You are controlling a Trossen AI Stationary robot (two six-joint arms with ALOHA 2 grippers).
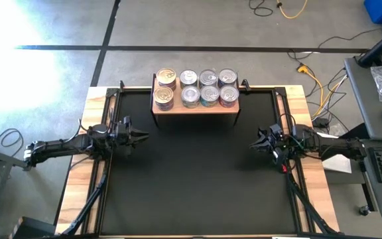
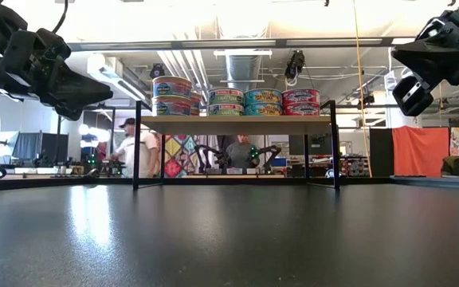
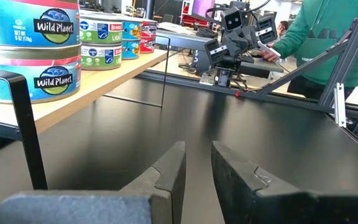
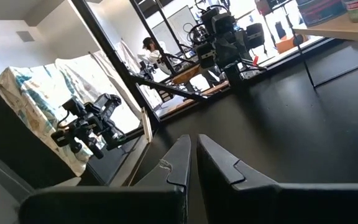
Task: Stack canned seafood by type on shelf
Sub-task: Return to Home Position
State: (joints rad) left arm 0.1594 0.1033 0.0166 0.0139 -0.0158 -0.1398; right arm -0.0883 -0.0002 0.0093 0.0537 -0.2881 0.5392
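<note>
High view straight down; low view table-level, facing shelf [image 2: 233, 121], shared by both; wrist views close, looking across table.

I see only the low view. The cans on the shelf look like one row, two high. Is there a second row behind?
Observer: Yes. The high view shows two rows of four stacks on the shelf; the left-end cans have gold lids, the others silver.
Operator: Is any can left on the table?
Observer: No, the black table top carries no can.
Operator: Does the left gripper hold something?
Observer: No. In its wrist view the left gripper is empty, fingers a narrow gap apart.
Operator: And the right?
Observer: The right gripper is shut and empty.
</note>
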